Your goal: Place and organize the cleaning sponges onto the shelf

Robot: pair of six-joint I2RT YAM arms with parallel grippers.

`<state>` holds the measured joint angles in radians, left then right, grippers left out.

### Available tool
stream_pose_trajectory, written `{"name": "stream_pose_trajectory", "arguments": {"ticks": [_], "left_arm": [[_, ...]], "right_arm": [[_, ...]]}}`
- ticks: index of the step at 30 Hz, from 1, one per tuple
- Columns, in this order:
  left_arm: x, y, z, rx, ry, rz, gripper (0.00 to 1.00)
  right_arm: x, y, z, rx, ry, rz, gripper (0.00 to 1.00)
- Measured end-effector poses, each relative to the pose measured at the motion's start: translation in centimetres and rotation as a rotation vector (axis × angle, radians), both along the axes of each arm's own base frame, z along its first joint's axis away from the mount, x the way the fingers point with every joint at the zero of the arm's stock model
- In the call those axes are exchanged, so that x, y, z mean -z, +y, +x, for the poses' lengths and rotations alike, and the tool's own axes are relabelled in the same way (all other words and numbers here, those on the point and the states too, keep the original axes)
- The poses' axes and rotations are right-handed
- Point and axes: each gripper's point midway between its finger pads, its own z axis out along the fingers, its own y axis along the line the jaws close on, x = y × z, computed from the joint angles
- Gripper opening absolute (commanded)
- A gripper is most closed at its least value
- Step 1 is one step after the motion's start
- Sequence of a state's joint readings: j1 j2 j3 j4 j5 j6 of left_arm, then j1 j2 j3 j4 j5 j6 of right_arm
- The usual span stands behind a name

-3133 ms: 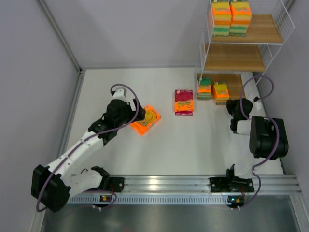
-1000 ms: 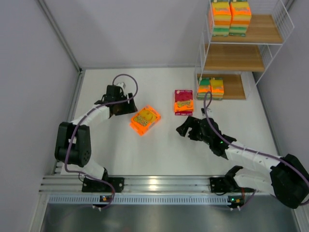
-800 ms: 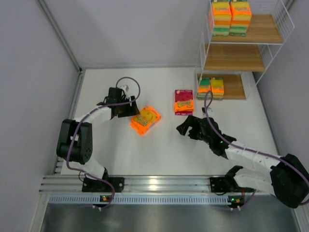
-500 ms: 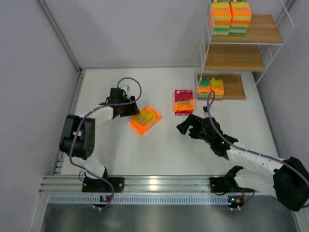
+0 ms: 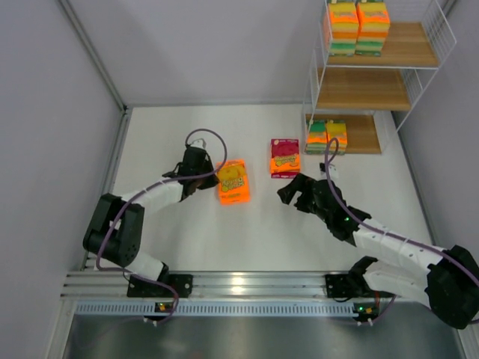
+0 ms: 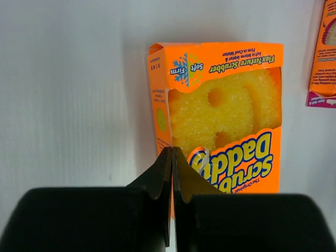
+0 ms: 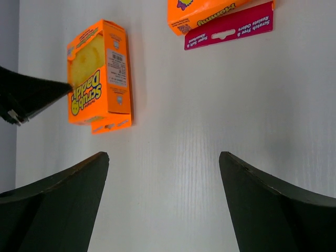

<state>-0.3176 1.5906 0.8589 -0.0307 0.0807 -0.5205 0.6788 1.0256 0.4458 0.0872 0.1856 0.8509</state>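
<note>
Farthest left of the shelf [image 5: 364,90], the left gripper [image 6: 171,153] has its two fingers pressed flat together with nothing between them. Their tips sit at the near left edge of an orange box [image 5: 233,182], which lies flat on the white table [image 5: 187,239] with its yellow sponge showing through a cutout.

Between that box and the shelf, nearer the shelf, lies a magenta-edged pack [image 5: 284,157], also flat on the table and apart from the orange box.

Just on the near side of this pack hangs the right gripper [image 7: 163,157], its fingers spread wide and holding nothing. It sits over bare table. So only the magenta-edged pack, not this gripper, lies on the line from the orange box to the shelf's lowest board.

At the shelf itself, two green-and-orange packs [image 5: 327,137] sit side by side at the left end of the lowest board, just behind the thin white wire post. Two taller stacks [image 5: 357,27] of orange, yellow and green packs stand side by side at the left end of the top board.
</note>
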Motion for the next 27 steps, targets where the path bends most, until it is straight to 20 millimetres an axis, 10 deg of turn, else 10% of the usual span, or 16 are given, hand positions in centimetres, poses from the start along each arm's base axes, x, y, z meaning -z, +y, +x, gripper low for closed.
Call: {"name": "stream_pose_trajectory", "arguments": {"ticks": [9, 17, 27], "left_arm": [[-4.2, -8.9, -6.6, -0.046, -0.096, -0.072, 0.0], [-5.1, -11.4, -9.7, -0.032, -0.142, -0.071, 0.0], [-5.1, -11.9, -10.5, -0.006, -0.145, -0.062, 0.0]], "right_arm": [[-2.2, -2.6, -0.1, 0.108, -0.018, -0.026, 0.93], [-6.8, -5.3, -2.4, 0.137, -0.132, 0.032, 0.94], [-5.3, -6.9, -3.8, 0.154, -0.097, -0.015, 0.99]]}}
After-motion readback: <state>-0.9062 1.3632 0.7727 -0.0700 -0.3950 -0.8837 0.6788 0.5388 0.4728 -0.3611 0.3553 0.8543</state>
